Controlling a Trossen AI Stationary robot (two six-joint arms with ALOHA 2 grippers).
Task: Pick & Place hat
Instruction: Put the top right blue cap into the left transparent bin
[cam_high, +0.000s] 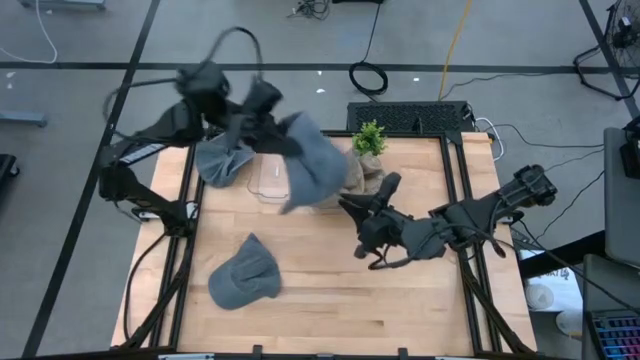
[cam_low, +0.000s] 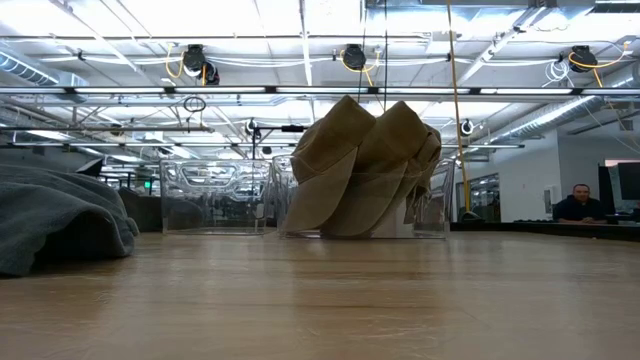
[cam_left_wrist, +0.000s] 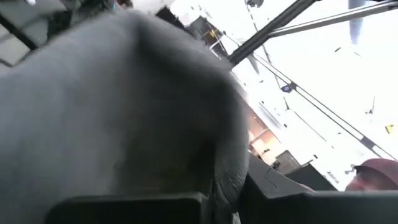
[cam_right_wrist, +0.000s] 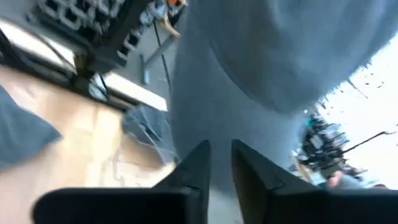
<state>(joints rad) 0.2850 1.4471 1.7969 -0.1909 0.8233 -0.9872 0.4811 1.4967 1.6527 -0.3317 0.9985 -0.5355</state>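
A grey hat hangs in the air over the clear container at the table's far middle. My left gripper is shut on it from the far left, and its cloth fills the left wrist view. My right gripper stands level at the hat's right side. Its fingertips are a narrow gap apart, right at the grey cloth. A second grey hat lies at the far left. A third rests flat on the near table. My left gripper holds the hanging grey hat by its upper far-left part, coming roughly level from the table's far left. The cloth itself hides the fingertips. The hat droops slack below and beside the gripper, lifted clear of the table. My right gripper: I cannot tell whether its slightly parted fingers touch the hat's lower right edge.
Tan hats are piled beside a small potted plant at the far middle. Clear bins stand beside them. Bare wood lies along the near right of the table. A person sits far off in the room.
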